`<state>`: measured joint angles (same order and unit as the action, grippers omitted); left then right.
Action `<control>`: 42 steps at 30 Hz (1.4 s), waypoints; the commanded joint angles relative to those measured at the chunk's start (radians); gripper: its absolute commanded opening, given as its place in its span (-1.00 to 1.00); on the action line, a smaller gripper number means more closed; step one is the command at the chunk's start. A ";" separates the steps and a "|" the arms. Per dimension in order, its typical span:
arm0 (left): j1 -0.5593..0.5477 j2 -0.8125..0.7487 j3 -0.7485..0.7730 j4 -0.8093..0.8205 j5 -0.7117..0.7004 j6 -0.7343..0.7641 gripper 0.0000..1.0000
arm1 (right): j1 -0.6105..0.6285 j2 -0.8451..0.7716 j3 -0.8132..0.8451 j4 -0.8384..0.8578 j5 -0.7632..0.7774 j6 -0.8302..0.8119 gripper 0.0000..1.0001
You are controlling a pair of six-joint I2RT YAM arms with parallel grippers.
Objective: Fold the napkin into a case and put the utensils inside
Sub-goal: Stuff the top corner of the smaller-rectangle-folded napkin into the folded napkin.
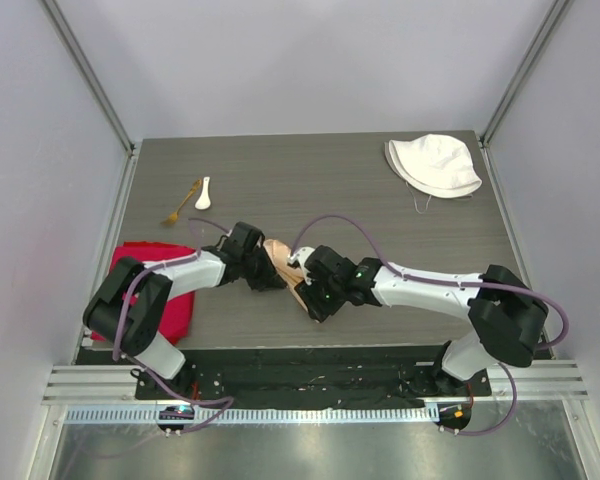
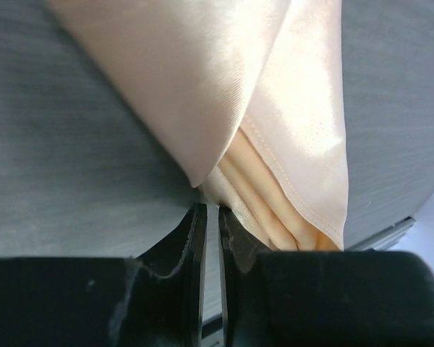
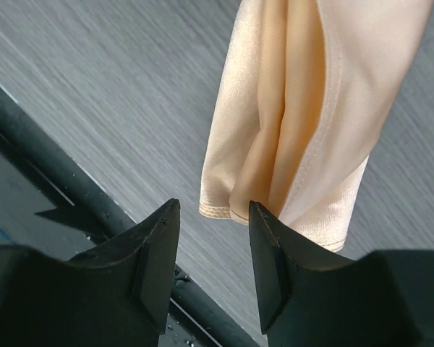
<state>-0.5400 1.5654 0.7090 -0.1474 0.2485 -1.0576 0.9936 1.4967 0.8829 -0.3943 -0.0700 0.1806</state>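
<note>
The thin peach-orange napkin (image 1: 278, 252) lies loosely bunched on the grey table (image 1: 380, 230), not yet a case. The left hand (image 2: 208, 210) is nearly closed at a fold's corner; I cannot tell if it pinches. The right hand (image 3: 214, 204) stands open at the cloth's end. The small white spoon (image 1: 202, 193) and the thin gold fork (image 1: 180, 206) lie side by side, not yet inside.

Napkin (image 1: 277, 255) lies mid-worktop (image 1: 380, 220) toward the front, left end effector (image 2: 211, 210) at its left, right end effector (image 3: 213, 217) at its right; fork (image 1: 181, 206) and spoon (image 1: 203, 193) side by side back left, fork leftmost; hat (image 1: 435, 163) back right; another cloth (image 1: 170, 305) front left
</note>
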 commanded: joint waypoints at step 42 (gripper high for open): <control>-0.175 -0.061 -0.272 0.535 0.081 -0.447 -0.99 | 0.016 0.149 0.117 -0.086 0.205 -0.055 -0.21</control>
<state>-0.7025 1.4723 0.4435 0.3264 0.3504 -1.4624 1.0008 1.6466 0.9974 -0.5205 0.1188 0.1158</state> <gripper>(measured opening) 0.019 0.415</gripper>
